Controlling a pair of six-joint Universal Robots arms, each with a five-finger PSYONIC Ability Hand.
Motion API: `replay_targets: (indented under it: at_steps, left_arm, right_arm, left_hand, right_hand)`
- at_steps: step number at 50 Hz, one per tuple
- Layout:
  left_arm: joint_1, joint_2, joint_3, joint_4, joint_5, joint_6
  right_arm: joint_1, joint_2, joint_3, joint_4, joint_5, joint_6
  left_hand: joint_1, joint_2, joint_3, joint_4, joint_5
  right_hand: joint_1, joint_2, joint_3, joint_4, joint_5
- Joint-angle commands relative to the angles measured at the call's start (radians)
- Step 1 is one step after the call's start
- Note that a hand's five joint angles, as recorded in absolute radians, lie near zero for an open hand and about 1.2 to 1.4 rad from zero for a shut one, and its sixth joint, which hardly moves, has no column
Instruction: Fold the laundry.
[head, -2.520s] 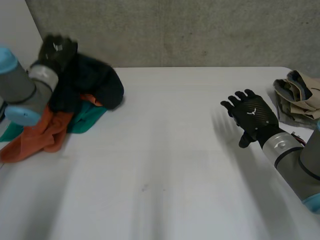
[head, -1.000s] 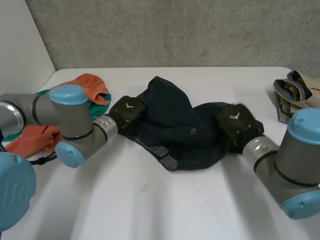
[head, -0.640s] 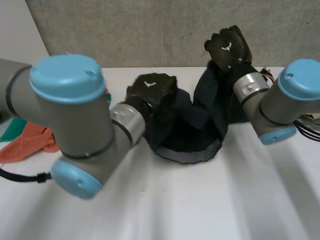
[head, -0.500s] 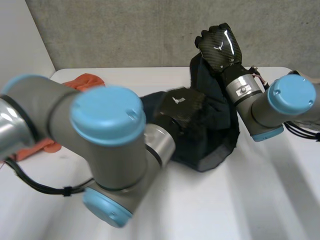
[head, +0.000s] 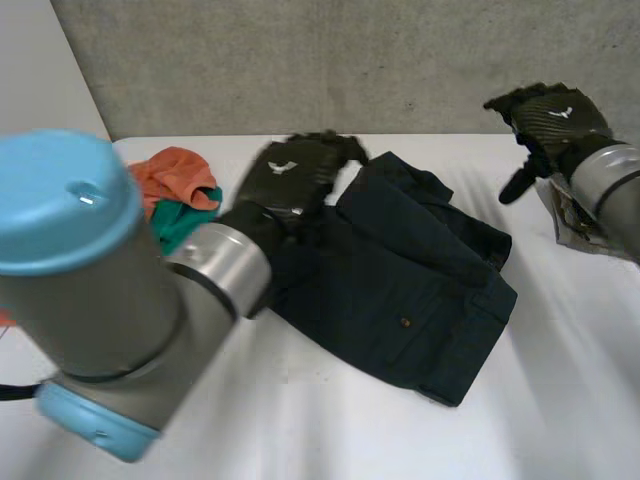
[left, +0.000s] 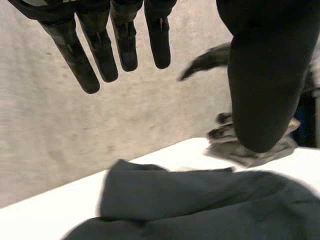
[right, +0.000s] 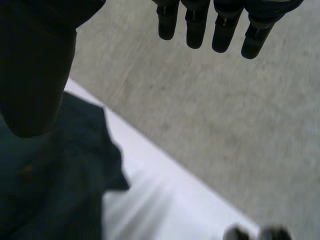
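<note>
One white table (head: 330, 440) carries everything, with a grey wall behind its far edge. Closest to the head camera, the left arm (head: 90, 300) with its light-blue cap rises from the near left corner and reaches toward the middle of the tabletop.

Next in size, the dark navy garment (head: 400, 270) lies spread fairly flat in the middle of the tabletop, one end toward the far edge and the other toward the near right. A small button shows on its upper face. It also lies below the fingers in the left wrist view (left: 200, 200) and beside the thumb in the right wrist view (right: 45, 190).

At the far left corner, an orange cloth (head: 175, 172) is bunched on top of a teal cloth (head: 185, 220). A folded beige pile (head: 572, 218) sits at the right edge, partly behind the right arm.

The left hand (head: 290, 175) is over the garment's far left part, its fingers (left: 100, 45) straight, spread and holding nothing. The right hand (head: 550, 115) is raised near the far right corner, apart from the garment, its fingers (right: 225, 25) extended and empty.
</note>
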Motion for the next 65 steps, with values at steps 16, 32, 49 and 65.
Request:
replay_targets:
  at_steps: [16,32,49,65]
  left_arm:
    - [0.369,-0.49,0.167,0.001,0.371,0.58]
    - [0.369,-0.58,0.276,0.008,0.368,0.581]
    - [0.36,-0.516,0.226,-0.002,0.364,0.569]
    - [0.374,-0.484,0.166,-0.012,0.362,0.581]
  right_arm:
    - [0.301,-0.327,0.693,0.056,0.123,0.095]
    - [0.418,-0.026,0.704,-0.332,0.342,-0.029]
    - [0.402,-0.095,0.69,-0.455,0.353,-0.107]
    - [0.376,-0.098,0.645,-0.429,0.354,-0.107]
  left_hand:
    - [0.078,0.084,0.082,0.093,0.099]
    - [0.71,0.715,0.714,0.724,0.731]
    - [0.685,0.691,0.689,0.7,0.707]
    - [0.24,0.245,0.244,0.255,0.261]
  right_hand:
    - [0.069,0.079,0.079,0.078,0.068]
    - [0.385,0.396,0.396,0.394,0.384]
    - [1.174,1.185,1.185,1.183,1.174]
    - [1.174,1.185,1.185,1.183,1.174]
